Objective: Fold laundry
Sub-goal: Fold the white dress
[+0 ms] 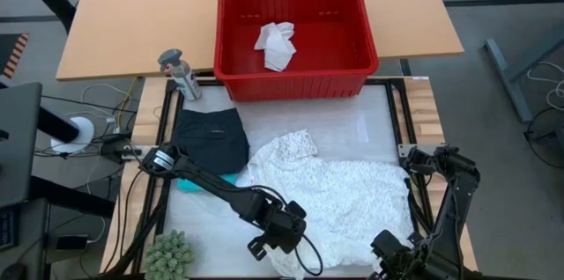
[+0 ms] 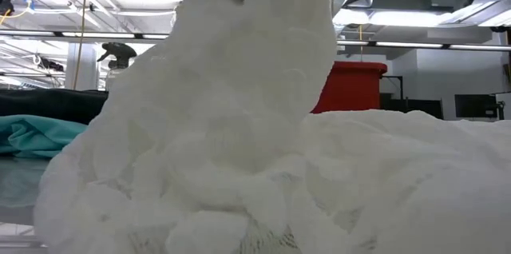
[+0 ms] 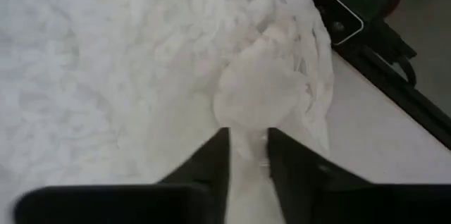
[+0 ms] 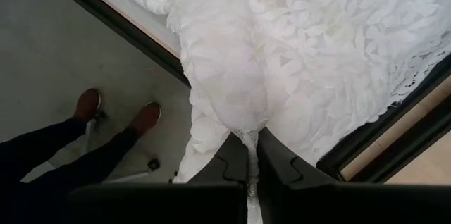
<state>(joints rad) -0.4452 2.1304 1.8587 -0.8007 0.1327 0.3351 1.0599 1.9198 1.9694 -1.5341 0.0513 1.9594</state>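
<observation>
A white lace garment [image 1: 348,196] lies spread over the middle and right of the mat. In the low view it rises in a tall peak [image 2: 239,86]. My left gripper [image 1: 280,232] is at its near left part, shut on a bunch of it [image 3: 248,136]. My right gripper [image 1: 388,249] is at its near right corner, shut on it [image 4: 251,139]. Folded black shorts [image 1: 211,137] lie flat at the left. A teal cloth [image 1: 189,183] shows beside their near edge. My left gripper pinches a bunched-up fold of the white garment [image 3: 248,122] between its two fingers, slanting down from the table's left. The bunch stands up just ahead of the fingers; the cloth around it lies on the mat. My right gripper pinches a gathered part of the lace garment [image 4: 243,122] near its near right corner, from above, fingers pointing down. The cloth hangs below the fingers in a narrow ridge and widens onto the mat by the table's edge.
A red basket [image 1: 352,73] with a white cloth [image 1: 276,44] inside stands at the far side. A spray bottle [image 1: 181,73] stands far left and a green plant [image 1: 167,255] near left. Dark rails [image 1: 401,121] frame the mat. A person's shoes [image 4: 116,115] are on the floor.
</observation>
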